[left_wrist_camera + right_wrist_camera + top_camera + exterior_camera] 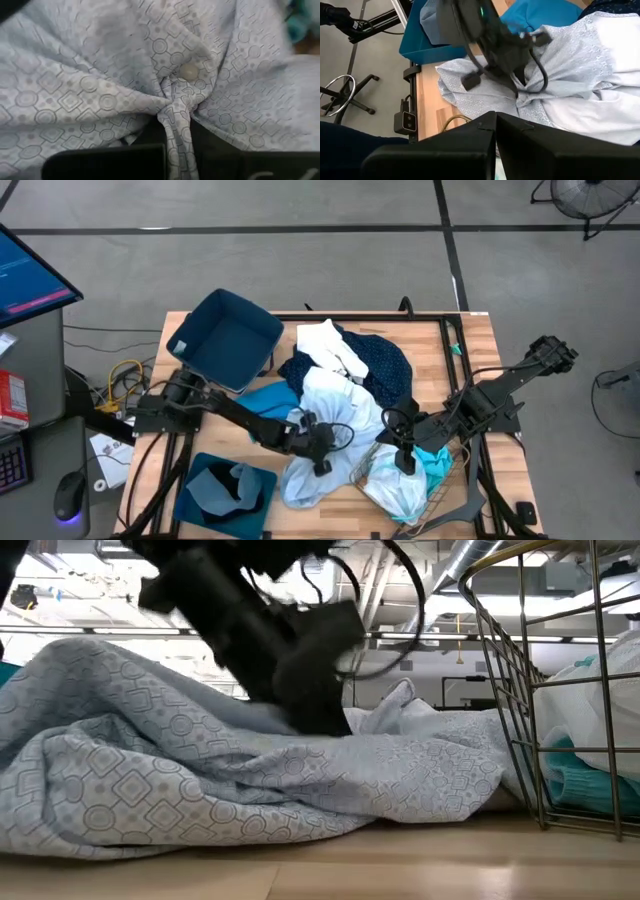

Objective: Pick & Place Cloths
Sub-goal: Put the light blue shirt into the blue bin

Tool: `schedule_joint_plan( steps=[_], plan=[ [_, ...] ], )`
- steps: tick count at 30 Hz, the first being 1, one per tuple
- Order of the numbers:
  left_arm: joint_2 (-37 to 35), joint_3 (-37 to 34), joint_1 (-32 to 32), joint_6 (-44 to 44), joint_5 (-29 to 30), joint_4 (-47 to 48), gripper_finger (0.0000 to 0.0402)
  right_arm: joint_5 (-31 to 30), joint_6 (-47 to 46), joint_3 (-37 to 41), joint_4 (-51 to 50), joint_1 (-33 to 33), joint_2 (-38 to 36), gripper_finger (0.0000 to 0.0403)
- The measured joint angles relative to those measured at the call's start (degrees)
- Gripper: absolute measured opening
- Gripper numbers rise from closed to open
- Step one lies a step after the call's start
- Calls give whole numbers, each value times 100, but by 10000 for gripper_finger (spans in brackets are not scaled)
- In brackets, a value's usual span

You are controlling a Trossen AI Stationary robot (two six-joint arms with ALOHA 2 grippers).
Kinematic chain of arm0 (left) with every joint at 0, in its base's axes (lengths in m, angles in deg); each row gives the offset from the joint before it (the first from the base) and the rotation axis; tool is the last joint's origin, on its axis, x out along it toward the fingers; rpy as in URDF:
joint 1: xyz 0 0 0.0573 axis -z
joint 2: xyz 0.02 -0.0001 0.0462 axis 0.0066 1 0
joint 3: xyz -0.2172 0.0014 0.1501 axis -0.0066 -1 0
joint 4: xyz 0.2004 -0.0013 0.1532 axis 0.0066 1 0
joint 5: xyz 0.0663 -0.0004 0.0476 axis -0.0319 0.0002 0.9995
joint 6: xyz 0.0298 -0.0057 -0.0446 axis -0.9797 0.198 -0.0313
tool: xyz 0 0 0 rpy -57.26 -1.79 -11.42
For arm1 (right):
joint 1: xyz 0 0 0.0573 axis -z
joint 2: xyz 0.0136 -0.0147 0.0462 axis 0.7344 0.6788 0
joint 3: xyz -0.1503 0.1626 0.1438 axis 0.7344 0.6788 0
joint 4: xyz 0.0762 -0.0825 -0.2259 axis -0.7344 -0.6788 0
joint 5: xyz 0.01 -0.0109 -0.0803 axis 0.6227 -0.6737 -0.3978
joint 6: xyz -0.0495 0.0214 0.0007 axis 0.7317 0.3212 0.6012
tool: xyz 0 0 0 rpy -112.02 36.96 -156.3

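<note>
Two dark blue fabric bins are standing on the table: one bin (232, 335) at the far left corner, the other bin (222, 498) at the near left. One wire basket (400, 480) is sitting at the near right. At least five cloths are lying about: cyan (268, 398), navy dotted (385, 365), white (328, 345), pale patterned (335, 415), grey (228, 485).

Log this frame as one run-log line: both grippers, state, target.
left gripper: shut on pale blue-white cloth, table centre | right gripper: shut, empty, over wire basket | basket holds white and cyan cloths
</note>
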Motion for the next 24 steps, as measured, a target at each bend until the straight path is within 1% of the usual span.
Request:
schedule_joint_plan(
  steps=[5, 7, 10, 13, 17, 19, 21, 24],
  plan=[
    [-970, 9, 2, -280, 147, 87, 2, 0, 10, 0, 47, 0, 2, 5],
    [-1442, 9, 4, -368, 340, 178, 1, 0, 10, 0, 60, 0, 2, 5],
    [-2314, 11, 11, -623, 851, 143, 1, -2, 12, 0, 80, -1, 2, 4],
    [-3249, 11, -7, -1115, 1405, 146, 1, -2, 12, 0, 89, -4, 2, 6],
    [-4527, 11, -20, -2268, 2321, 124, 1, -16, 13, 0, 87, -4, 2, 6],
    [-5159, 11, -28, -2955, 2683, -68, 1, -124, 14, 0, 89, -4, 2, 5],
    [-5719, 16, -31, -3817, 2863, -367, 1, -281, 15, 0, 89, -4, 2, 5],
    [-6429, 27, -31, -4906, 2905, -929, 1, -441, 13, 0, 89, -3, 2, 6]
  ],
)
